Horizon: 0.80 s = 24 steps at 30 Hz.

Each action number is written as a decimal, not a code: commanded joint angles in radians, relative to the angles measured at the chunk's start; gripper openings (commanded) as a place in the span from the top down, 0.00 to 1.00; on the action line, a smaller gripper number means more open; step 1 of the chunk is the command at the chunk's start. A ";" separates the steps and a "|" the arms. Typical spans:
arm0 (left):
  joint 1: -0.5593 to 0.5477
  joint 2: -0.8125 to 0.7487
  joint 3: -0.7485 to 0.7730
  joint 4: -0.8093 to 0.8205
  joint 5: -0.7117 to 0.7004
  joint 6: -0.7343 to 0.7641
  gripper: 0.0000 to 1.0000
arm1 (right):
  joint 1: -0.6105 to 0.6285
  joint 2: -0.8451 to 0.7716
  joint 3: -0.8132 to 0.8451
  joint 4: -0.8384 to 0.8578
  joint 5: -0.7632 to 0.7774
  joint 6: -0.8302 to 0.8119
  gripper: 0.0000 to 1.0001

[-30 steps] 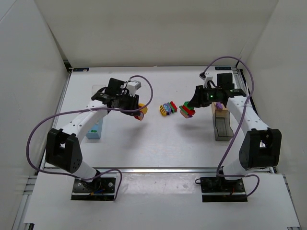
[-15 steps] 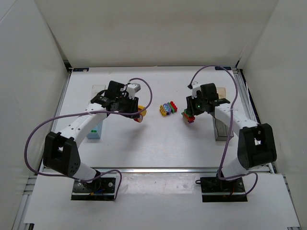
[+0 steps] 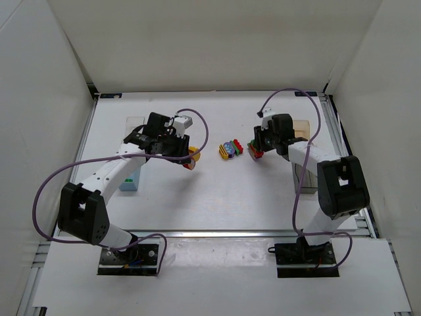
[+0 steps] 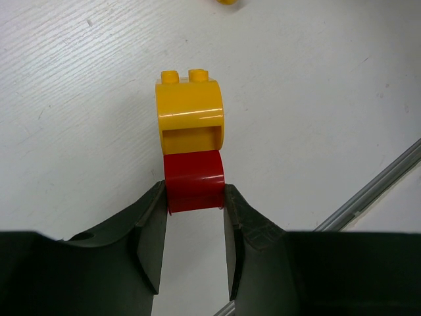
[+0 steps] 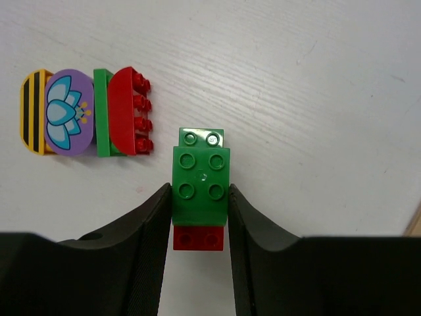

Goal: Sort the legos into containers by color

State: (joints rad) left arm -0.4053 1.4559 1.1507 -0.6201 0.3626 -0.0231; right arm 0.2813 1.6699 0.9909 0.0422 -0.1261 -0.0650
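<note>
- White surface [image 3: 217, 197], white walls [image 3: 210, 46] around.
- Left jaws grip the red end of a red-yellow stack [image 4: 191, 158], frame centre.
- Right jaws grip a green-red stack [image 5: 200, 191], lower right of a striped mixed stack [image 5: 85, 113].

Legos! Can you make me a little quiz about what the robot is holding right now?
1. True or false: the left fingers pinch the red brick joined to a yellow brick.
2. The right fingers squeeze a studded brick. Its colour? A green, B purple, C yellow.
3. Fill in: the loose stack on the table has a purple piece showing a ____.
Key: 1 true; 2 A; 3 flower.
</note>
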 commanded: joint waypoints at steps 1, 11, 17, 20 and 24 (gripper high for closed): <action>0.000 -0.063 -0.009 0.011 0.026 0.012 0.90 | -0.007 0.019 0.051 0.081 0.013 -0.030 0.86; 0.000 -0.055 -0.026 0.030 0.068 0.015 0.90 | -0.010 -0.061 0.034 0.022 -0.039 -0.056 0.41; -0.001 -0.057 -0.026 0.042 0.114 0.018 0.90 | -0.021 -0.188 0.049 -0.066 -0.159 -0.071 0.32; 0.026 -0.084 -0.055 0.092 0.308 0.018 0.90 | -0.037 -0.220 0.135 -0.170 -0.399 -0.071 0.33; 0.068 -0.088 -0.086 0.189 0.675 -0.021 0.89 | -0.053 -0.196 0.271 -0.366 -0.784 -0.195 0.33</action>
State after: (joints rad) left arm -0.3607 1.4212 1.0695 -0.5297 0.7013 -0.0204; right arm 0.2367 1.4818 1.1728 -0.1715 -0.5621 -0.1665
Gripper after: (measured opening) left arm 0.448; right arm 0.669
